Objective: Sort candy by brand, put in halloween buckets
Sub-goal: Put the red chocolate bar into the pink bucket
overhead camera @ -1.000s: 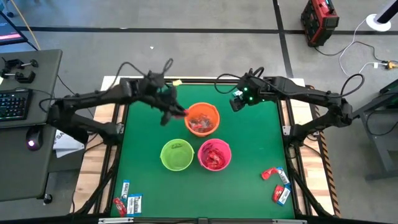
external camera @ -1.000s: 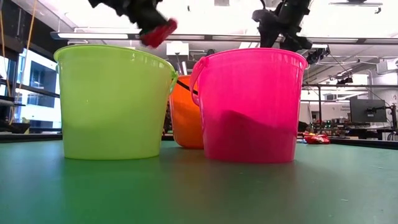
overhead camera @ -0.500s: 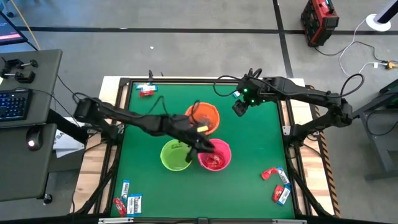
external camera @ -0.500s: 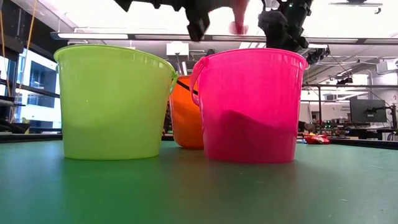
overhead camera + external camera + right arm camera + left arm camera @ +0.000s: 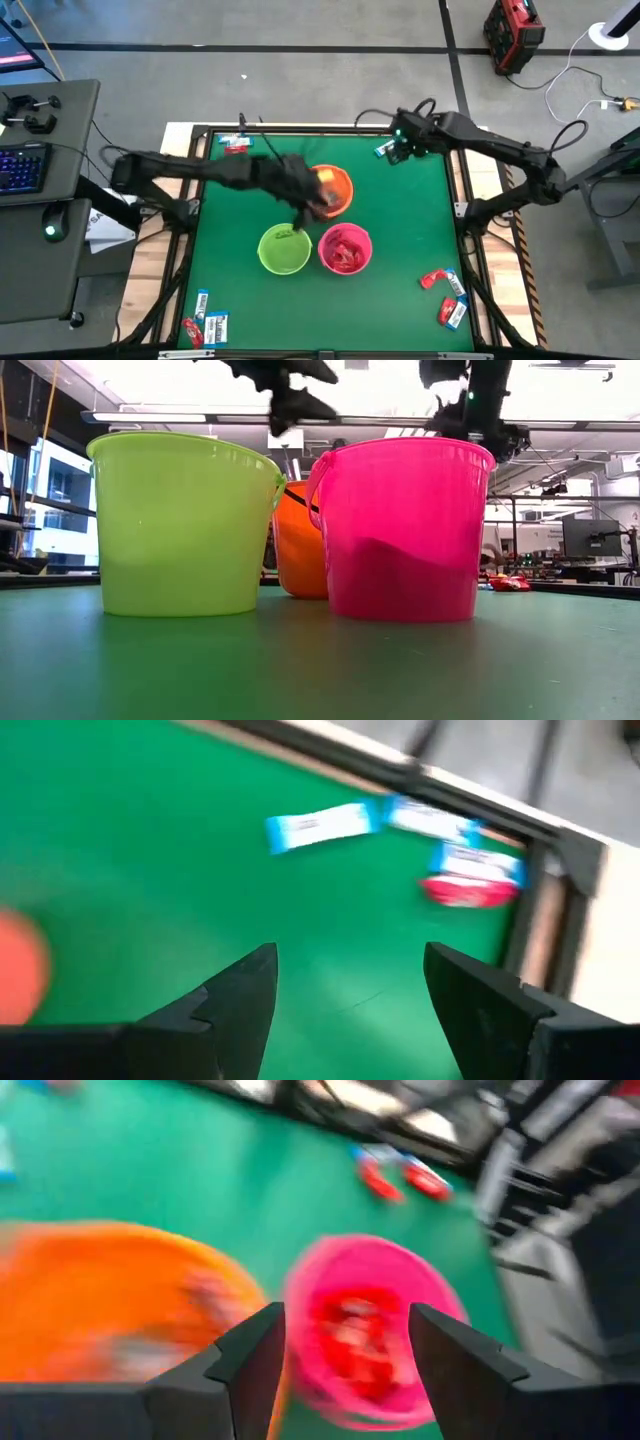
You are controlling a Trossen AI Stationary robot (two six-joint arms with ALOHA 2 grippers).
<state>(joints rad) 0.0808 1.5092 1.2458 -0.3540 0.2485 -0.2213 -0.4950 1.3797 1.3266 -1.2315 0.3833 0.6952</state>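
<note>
Three halloween buckets stand upright near the table's middle: orange (image 5: 338,185), lime green (image 5: 284,250) and hot pink (image 5: 345,250). The pink one holds red candy (image 5: 355,1330). My left gripper (image 5: 345,1350) is open and empty, high over the gap between the orange bucket (image 5: 90,1300) and the pink bucket (image 5: 440,1380); the high view shows it blurred (image 5: 306,208). My right gripper (image 5: 350,1000) is open and empty above the far right of the table (image 5: 392,150). Ahead of it, blue-and-white candy (image 5: 322,825) and a red one (image 5: 465,890) lie flat by the table's corner.
Loose candy lies in four patches: at the far left corner (image 5: 236,146), at the far right corner, at the near left edge (image 5: 208,326) and near the right edge (image 5: 445,292). A raised dark frame (image 5: 300,128) rims the green table. Beside the table's left edge stands a desk with a keyboard (image 5: 22,165).
My left gripper carried a red candy from beside the orange bucket toward the near edge, to over the pink bucket, and let it go. It has since drawn back toward the orange bucket, empty. My right gripper has shifted a little toward the far edge and tipped further down.
</note>
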